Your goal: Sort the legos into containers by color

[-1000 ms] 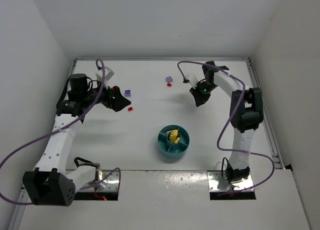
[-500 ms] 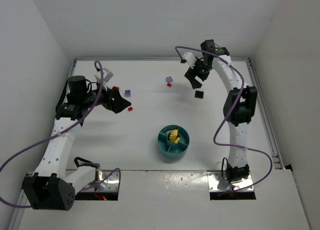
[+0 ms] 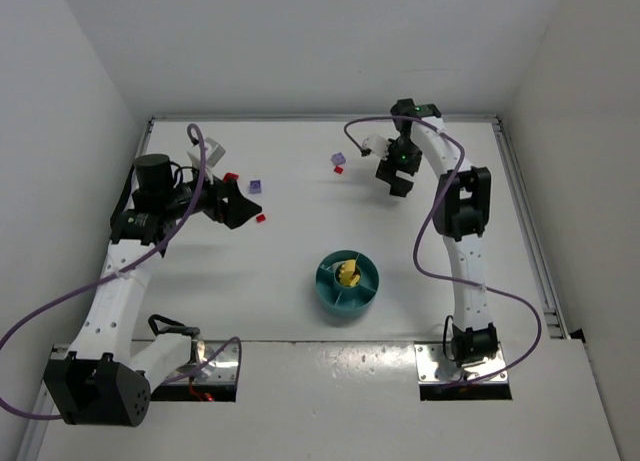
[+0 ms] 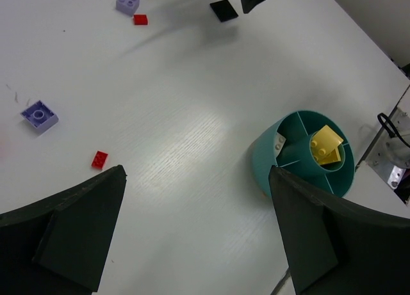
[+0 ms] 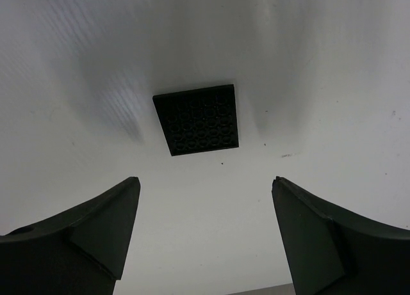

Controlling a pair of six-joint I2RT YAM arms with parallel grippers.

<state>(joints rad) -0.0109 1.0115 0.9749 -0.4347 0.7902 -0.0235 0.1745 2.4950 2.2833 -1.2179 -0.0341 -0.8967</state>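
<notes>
No longer pinches the black plate [image 5: 196,119]: shut a second ago, now let go, flat on the table [image 3: 310,221], well apart from the teal dish [image 3: 340,307]. Means not sorted yet; probably needs a new grip. Above it the right gripper [image 5: 204,180], spread wide, holding and touching nothing. Likewise spread and empty, the left gripper [image 4: 196,170].

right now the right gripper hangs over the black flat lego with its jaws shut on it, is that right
Not quite. The right gripper does hang over the black flat lego, but its jaws are open, not shut on it. The piece lies free on the table between the two fingers, as the right wrist view shows.
</notes>
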